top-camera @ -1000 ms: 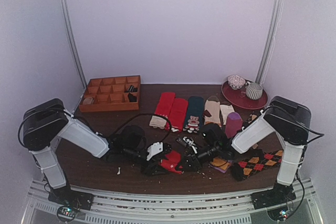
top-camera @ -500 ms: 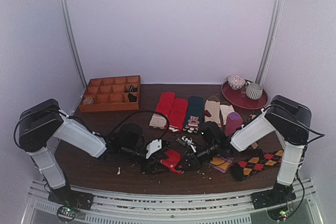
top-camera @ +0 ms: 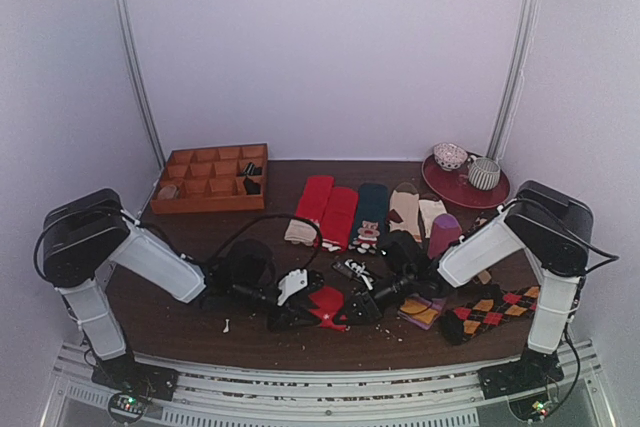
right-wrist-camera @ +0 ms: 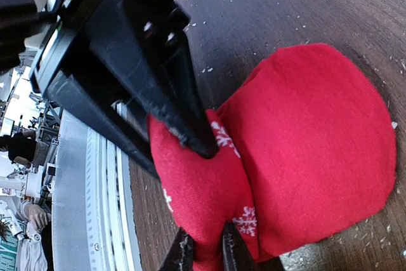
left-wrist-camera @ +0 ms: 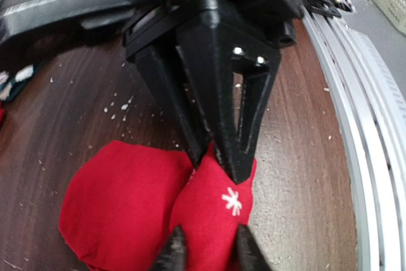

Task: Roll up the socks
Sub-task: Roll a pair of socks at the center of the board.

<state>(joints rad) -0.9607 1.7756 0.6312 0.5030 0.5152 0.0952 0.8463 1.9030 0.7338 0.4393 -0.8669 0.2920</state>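
Seen from above, the socks [top-camera: 326, 303] are a small red bundle on the table [top-camera: 250, 342], between the left gripper [top-camera: 306, 313] and the right gripper [top-camera: 352, 311]. In the last second the arms only crept a little closer, so the roll seems nearly finished. The left wrist view shows its jaws nearly closed on a fold beside a white snowflake [left-wrist-camera: 231, 202], which is too small to see from above. The right wrist view shows the same narrow pinch from the opposite side.
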